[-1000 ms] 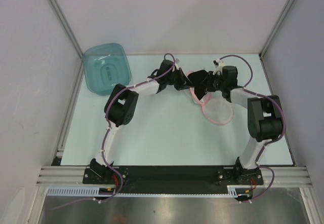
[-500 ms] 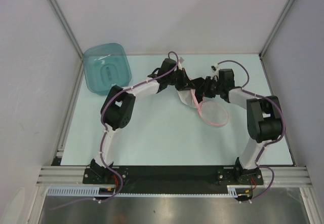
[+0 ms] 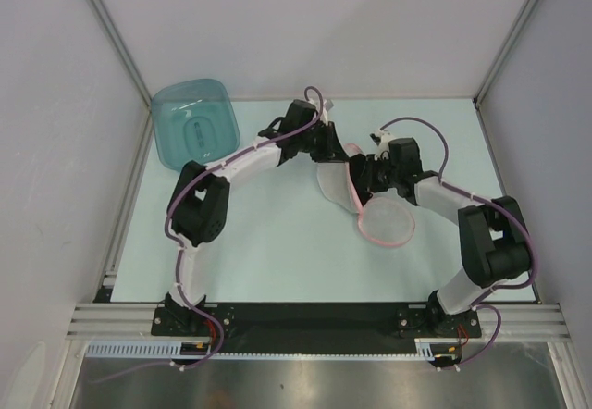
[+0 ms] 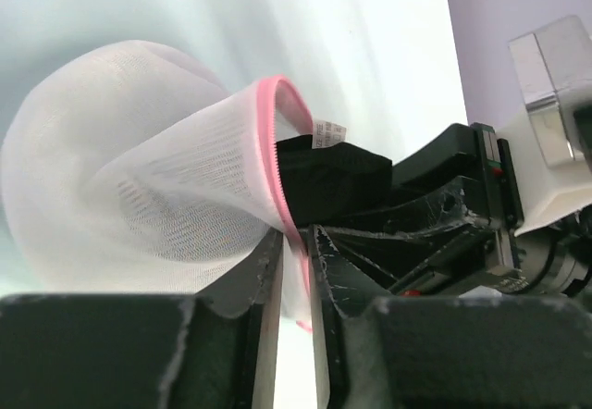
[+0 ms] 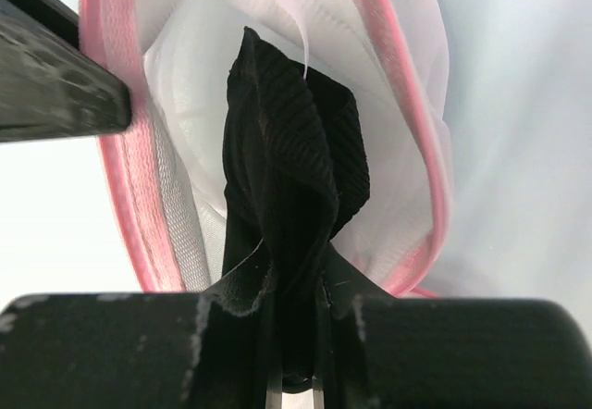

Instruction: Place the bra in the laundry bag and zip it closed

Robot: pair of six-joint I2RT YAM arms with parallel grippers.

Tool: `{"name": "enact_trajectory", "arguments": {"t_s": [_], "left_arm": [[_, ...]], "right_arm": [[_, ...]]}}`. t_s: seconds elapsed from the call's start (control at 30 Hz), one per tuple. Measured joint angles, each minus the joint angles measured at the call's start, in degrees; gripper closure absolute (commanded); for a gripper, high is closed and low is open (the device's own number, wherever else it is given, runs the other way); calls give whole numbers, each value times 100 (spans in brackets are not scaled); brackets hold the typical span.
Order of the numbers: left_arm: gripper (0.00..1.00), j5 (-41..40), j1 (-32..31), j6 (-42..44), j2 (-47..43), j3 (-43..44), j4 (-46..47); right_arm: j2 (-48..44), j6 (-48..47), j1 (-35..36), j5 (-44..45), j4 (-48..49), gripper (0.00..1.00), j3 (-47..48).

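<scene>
Bra (image 5: 287, 178) at laundry bag (image 4: 120, 178) mouth
Right fingers (image 5: 347, 291) clamped on bra; left fingers (image 4: 356, 266) slightly apart around pink rim (image 4: 274, 141): rim may slip free, mouth collapse, bra snag outside

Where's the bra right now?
Right wrist view: the bra is pinched in the right gripper, its free end inside the open laundry bag, mid-table, right of centre from above.

- I see the bra (image 5: 282, 178) as black, with fine ribbing.
- My wrist views show the laundry bag (image 4: 120, 178) as white mesh edged in pink trim.
- The tub (image 3: 194, 131) reads translucent teal to me.
- The tabletop (image 3: 277, 252) is pale mint.
</scene>
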Motion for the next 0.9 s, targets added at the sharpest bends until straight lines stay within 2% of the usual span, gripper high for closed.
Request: {"name": "enact_trajectory", "arguments": {"t_s": [0.1, 0.13, 0.23, 0.27, 0.37, 0.43, 0.5, 0.6, 0.73, 0.9], "left_arm": [[65, -122, 11, 111, -282, -258, 15], [54, -160, 13, 138, -374, -369, 0], [46, -361, 15, 195, -669, -813, 52], [46, -472, 22, 188, -807, -1047, 122], [57, -863, 52, 155, -1285, -1832, 275], [67, -1134, 125, 98, -1491, -2131, 299], [74, -1351, 245, 20, -1550, -2208, 315], [80, -1456, 428, -31, -1305, -1980, 334], [83, -1497, 533, -129, -643, -1565, 398], [83, -1486, 485, -190, 85, -1438, 297]], "right_arm": [[-63, -149, 70, 74, -46, 100, 0], [-79, -181, 90, 85, -76, 100, 2], [-63, -205, 105, 96, -376, 100, 129], [-31, -166, 103, 90, -490, 100, 219], [138, -9, 101, 55, -636, 100, 483], [260, 175, 96, 24, -638, 100, 592], [352, 363, 96, 0, -643, 100, 625], [459, 588, 94, -81, -649, 100, 629], [503, 789, 83, -138, -662, 100, 664], [503, 984, 72, -164, -660, 100, 695]]}}
